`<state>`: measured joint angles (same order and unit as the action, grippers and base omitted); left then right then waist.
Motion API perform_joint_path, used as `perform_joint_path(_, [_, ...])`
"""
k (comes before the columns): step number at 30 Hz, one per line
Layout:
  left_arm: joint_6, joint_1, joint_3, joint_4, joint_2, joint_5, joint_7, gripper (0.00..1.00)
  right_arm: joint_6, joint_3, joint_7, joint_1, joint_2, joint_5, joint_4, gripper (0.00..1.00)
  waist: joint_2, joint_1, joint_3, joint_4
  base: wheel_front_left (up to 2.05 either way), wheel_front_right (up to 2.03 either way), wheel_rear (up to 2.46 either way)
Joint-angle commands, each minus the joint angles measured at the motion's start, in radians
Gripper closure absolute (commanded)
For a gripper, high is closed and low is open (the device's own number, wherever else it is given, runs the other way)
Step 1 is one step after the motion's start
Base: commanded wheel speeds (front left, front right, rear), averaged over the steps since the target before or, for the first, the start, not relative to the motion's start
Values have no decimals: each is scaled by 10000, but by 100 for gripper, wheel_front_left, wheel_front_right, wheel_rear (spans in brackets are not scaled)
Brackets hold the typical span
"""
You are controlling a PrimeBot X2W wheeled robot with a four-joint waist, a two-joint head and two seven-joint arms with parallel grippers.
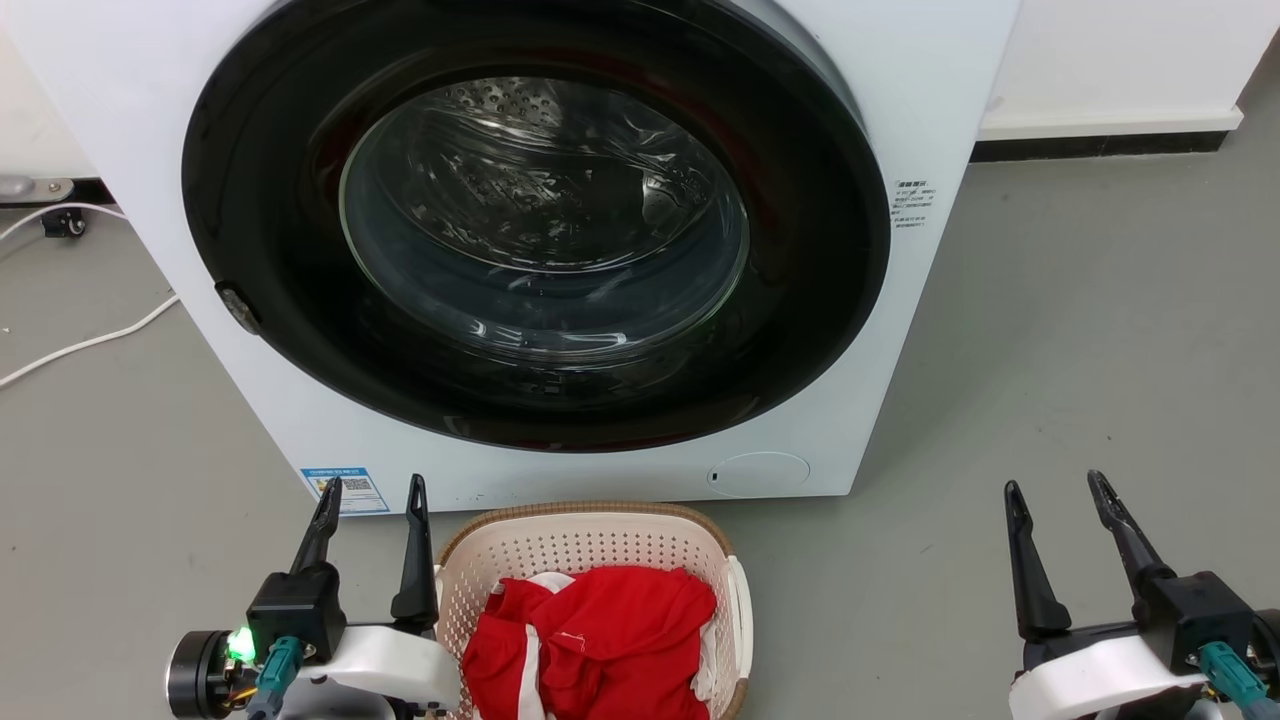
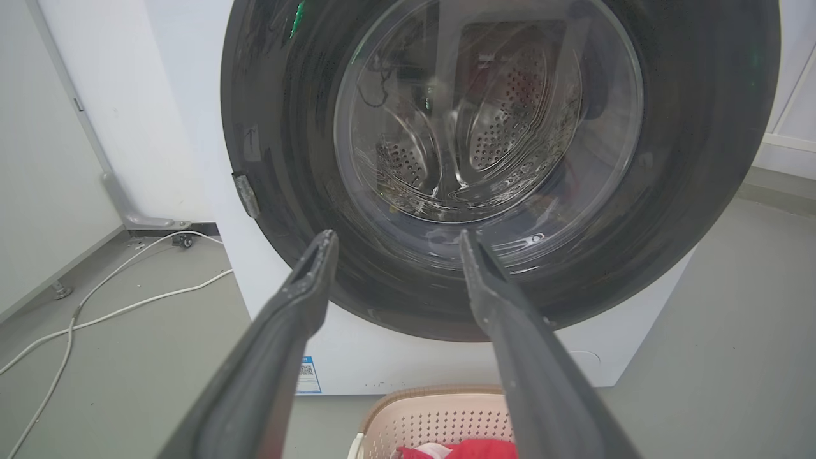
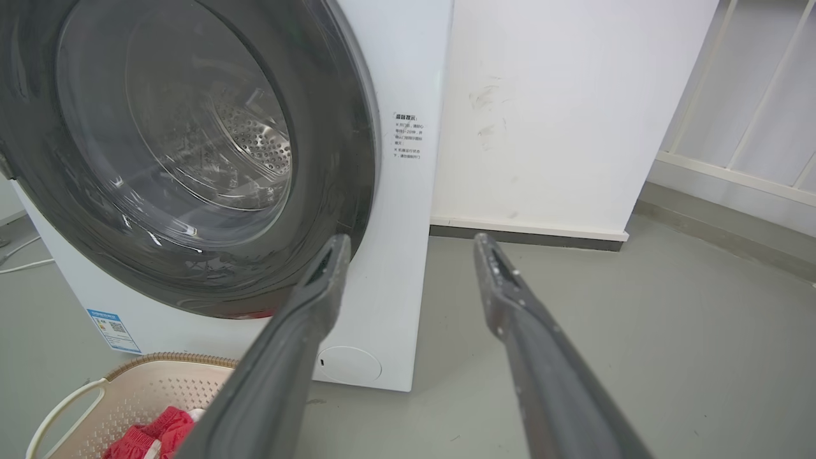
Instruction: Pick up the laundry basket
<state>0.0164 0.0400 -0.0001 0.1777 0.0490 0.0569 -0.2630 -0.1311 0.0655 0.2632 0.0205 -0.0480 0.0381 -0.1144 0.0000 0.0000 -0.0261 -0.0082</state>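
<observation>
well, starting at my far left, a white cable (image 1: 90,342) trails over the grey floor (image 1: 1100,350) beside the washer (image 1: 130,100). next comes my left gripper (image 1: 372,485), low in the head view, its two dark fingers spread apart and holding nothing. the inner finger stands just beside the left side of the laundry basket (image 1: 585,512), and i cannot tell whether it touches the rim. a small green light (image 1: 240,645) glows on the wrist behind it. a blue sticker (image 1: 345,490) sits at the washer's lower left corner, behind my left fingertips.

the laundry basket sits on the floor right in front of the washer, below the round dark door (image 1: 820,300) (shut, with the steel drum showing through the glass). it lies between my two grippers, much nearer the left one. it is cream with perforated sides, a brown woven-look rim and white side handles, and red clothing (image 1: 600,630) with white trim is heaped inside.

further right, a stretch of floor separates the basket from my right gripper (image 1: 1057,483), which is also spread wide, gripping nothing, well apart from the basket. in its wrist view the fingers point past the washer's right edge toward the white wall (image 3: 542,95).
</observation>
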Motion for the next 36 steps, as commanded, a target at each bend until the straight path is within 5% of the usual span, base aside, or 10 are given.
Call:
perform_joint_path(1, [-37,-61,0,15,23,-16,-28,0,7,11,25,-37,-41,-58,-22,0,0,0,1,5,0,0,0])
perform_joint_path(23, [-52,8,205,108,22,49,-28,0,7,-275,25,-141,-40,-237,61,0,0,0,-171,-9,0,0,0])
perform_joint_path(36, [434,1306,1006,1153,188,-97,-28,0,7,-1711,23,-1530,-35,-646,-1255,0,0,0,-1941,104,0,0,0])
